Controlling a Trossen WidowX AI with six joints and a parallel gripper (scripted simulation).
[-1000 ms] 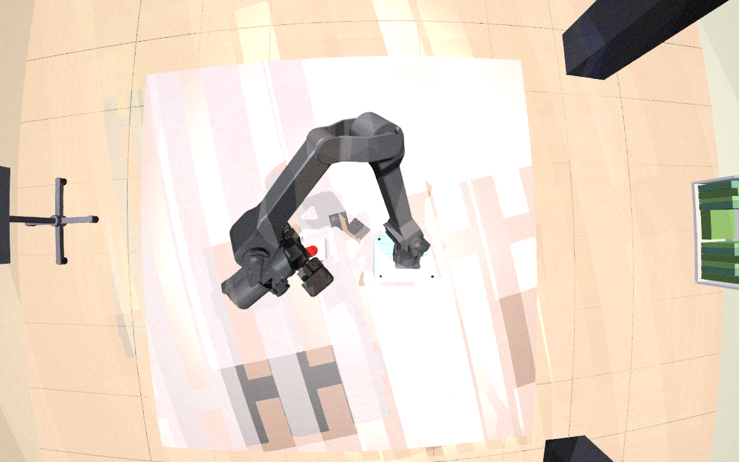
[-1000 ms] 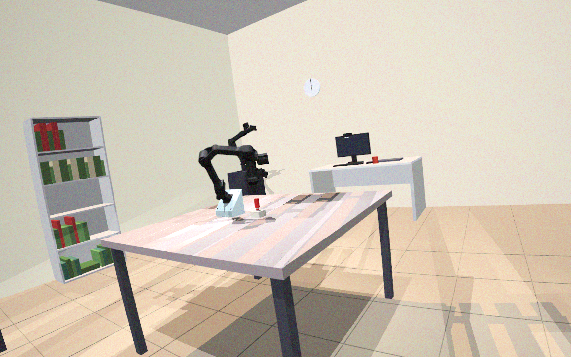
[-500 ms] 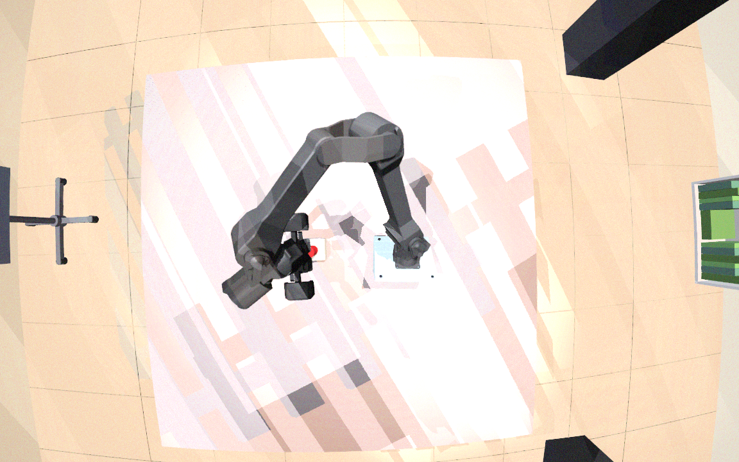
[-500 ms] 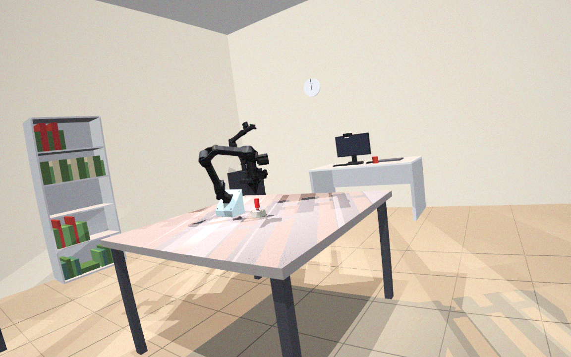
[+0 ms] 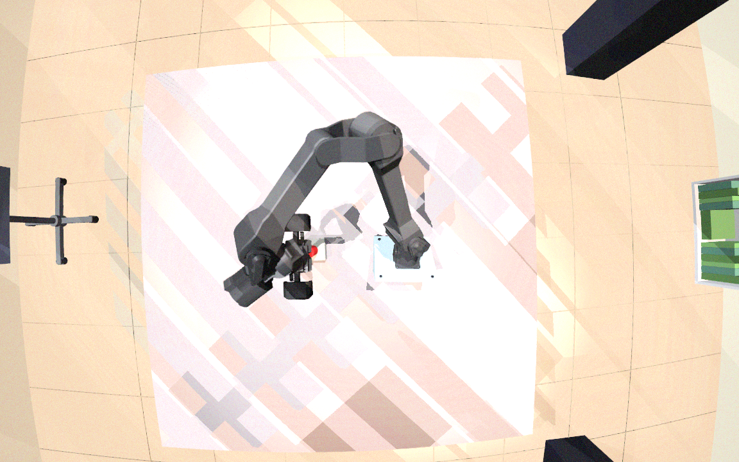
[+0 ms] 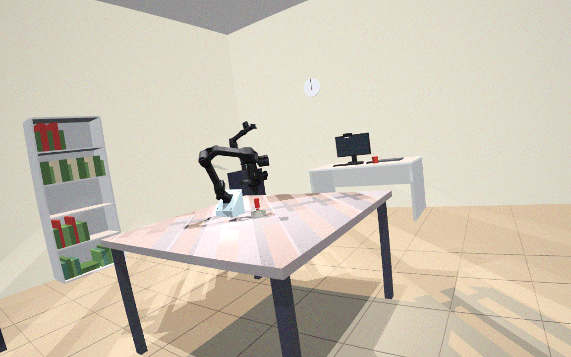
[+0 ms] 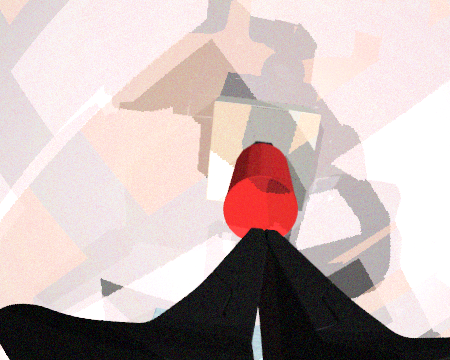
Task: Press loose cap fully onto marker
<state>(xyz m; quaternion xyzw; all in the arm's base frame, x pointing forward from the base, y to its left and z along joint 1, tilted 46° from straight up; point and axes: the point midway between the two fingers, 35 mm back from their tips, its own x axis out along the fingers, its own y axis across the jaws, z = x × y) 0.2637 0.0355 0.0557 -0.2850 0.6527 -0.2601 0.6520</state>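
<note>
The red cap (image 7: 261,196) is sitting on the marker, standing upright in the pale holder block (image 7: 265,134) near the middle of the surface (image 6: 278,239). The marker's own body is hiding under the cap; how fully the cap is seated is hard to make out. The jaws of the gripper (image 7: 260,240) are standing shut, tips meeting, gripping nothing, hovering above the cap. In the top view the arm's wrist (image 5: 280,258) is covering most of the block. The arm's base plate (image 5: 403,267) is lying just beside it. Patchy shadows are crossing the surface.
</note>
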